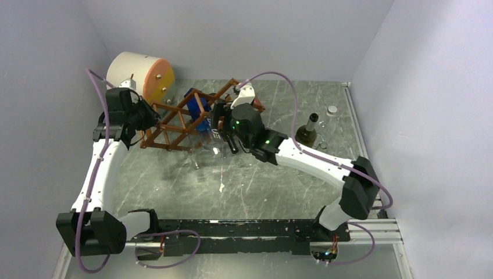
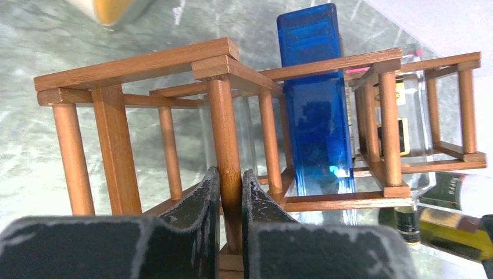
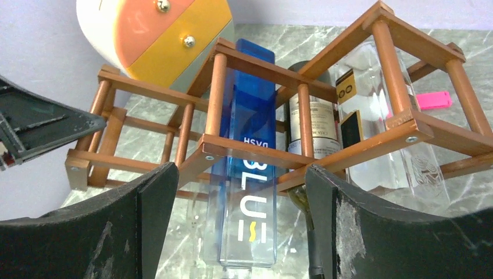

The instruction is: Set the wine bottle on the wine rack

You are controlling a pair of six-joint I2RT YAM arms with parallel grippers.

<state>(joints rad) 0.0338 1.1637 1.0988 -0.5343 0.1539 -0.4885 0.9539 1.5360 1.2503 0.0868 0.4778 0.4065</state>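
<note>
At the left of the top view, the left gripper point(image 1: 150, 119) meets the left end of the wine rack point(image 1: 186, 119). The rack sits on the marble table point(image 1: 261, 186) in the upper middle of the frame, just right of the cream-and-orange drum point(image 1: 142, 75). Only the left wrist view shows the grip itself: the jaws are clenched on one upright dowel of the rack, which fills the narrow gap between the fingers point(image 2: 200, 212).

The rack's cells hold several bottles. The blue bottle point(image 3: 247, 192) lies in a middle cell, marked "BLUE" and "DASH" in the right wrist view. To its right are a dark labelled bottle point(image 3: 320, 125) and then a clear bottle point(image 3: 378, 168); from above these two are mostly hidden by the right arm. The right gripper point(image 3: 241, 232) is spread wide, a finger on either side of the blue bottle's near end, with gaps showing on both sides.

Only the top view shows a dark wine bottle point(image 1: 308, 131) standing upright on the table, right of centre and apart from the rack, with a small white cap point(image 1: 332, 109) beyond it. A pink object point(image 3: 433, 100) behind the rack is too small to identify.
</note>
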